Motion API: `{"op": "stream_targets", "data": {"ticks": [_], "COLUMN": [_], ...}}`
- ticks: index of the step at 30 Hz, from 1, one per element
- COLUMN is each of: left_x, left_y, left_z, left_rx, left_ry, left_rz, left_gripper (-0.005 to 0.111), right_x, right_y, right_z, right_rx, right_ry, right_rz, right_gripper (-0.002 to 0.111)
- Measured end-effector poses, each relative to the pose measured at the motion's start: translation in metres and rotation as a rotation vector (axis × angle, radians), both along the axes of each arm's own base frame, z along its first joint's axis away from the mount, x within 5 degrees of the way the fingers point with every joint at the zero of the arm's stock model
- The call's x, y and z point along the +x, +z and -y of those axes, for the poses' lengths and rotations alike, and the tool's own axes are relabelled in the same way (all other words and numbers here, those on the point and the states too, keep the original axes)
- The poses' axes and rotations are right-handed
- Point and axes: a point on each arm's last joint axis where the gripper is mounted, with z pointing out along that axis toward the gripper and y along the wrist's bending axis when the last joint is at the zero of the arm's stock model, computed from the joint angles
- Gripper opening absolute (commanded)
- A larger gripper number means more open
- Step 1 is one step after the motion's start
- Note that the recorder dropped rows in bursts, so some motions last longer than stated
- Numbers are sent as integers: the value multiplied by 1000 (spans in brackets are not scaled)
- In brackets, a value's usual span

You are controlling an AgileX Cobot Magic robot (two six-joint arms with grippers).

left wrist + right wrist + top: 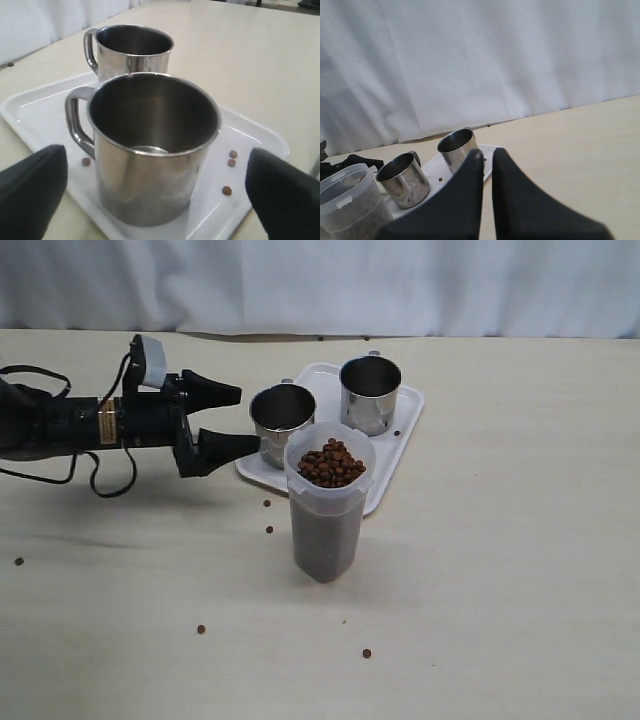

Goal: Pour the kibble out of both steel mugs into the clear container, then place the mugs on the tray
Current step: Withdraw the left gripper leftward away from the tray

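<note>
ok so, the left gripper (248,417) is partly open and has hold of nothing. It sits level at the tray's (398,458) long side, fingers (31,196) pointing in over the rim. In the left wrist view there's 1 finger either side of the near steel mug (282,420), with a clear gap on both sides, so no contact there.

The right gripper (487,152) is closed tight, fingers pressed together, empty too. It's up in the air and well away from the tray, looking at it from a distance. I can't find it in the exterior view at all.

Both mugs are upright on the tray and look empty inside. The near one stands at the side by the left gripper, and the far steel mug (370,392) stands toward the tray's other side, a small gap between the 2.

The clear container (328,515) is on the table (500,590), right up against the tray's short edge on the camera side. Can't tell if it actually touches the rim. It's packed with kibble (331,464), heaped up at the mouth.

A few stray pellets (231,162) lie on the tray beside the near mug, and loose pellets (268,529) are scattered on the table off that same short edge.
</note>
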Motion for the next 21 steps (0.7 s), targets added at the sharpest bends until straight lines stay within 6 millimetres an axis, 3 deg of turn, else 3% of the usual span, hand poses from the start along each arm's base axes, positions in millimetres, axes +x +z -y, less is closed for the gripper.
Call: {"op": "stream_targets", "data": {"ticks": [6, 7, 9, 12, 13, 17, 21], "left_x": [3, 4, 6, 9, 10, 4, -21], "left_y": [1, 2, 11, 31, 41, 86, 118], "left_z": [-37, -44, -60, -86, -95, -133, -149], "left_rx": [-11, -19, -58, -134, -157, -258, -355], "left_ry": [57, 78, 142, 245, 276, 401, 499], "left_rz": [-82, -107, -187, -311, -335, -434, -457], "left_gripper": [81, 76, 61, 11, 0, 0, 0], "right_x": [0, 0, 0, 0, 0, 0, 0], "right_y": [0, 0, 0, 0, 0, 0, 0], "right_z": [0, 0, 0, 0, 0, 0, 0], "right_rx": [0, 0, 0, 0, 0, 0, 0], "right_ry": [0, 0, 0, 0, 0, 0, 0], "right_rz": [0, 0, -1, -1, -1, -1, -1], "right_gripper": [5, 5, 5, 5, 5, 5, 5]}}
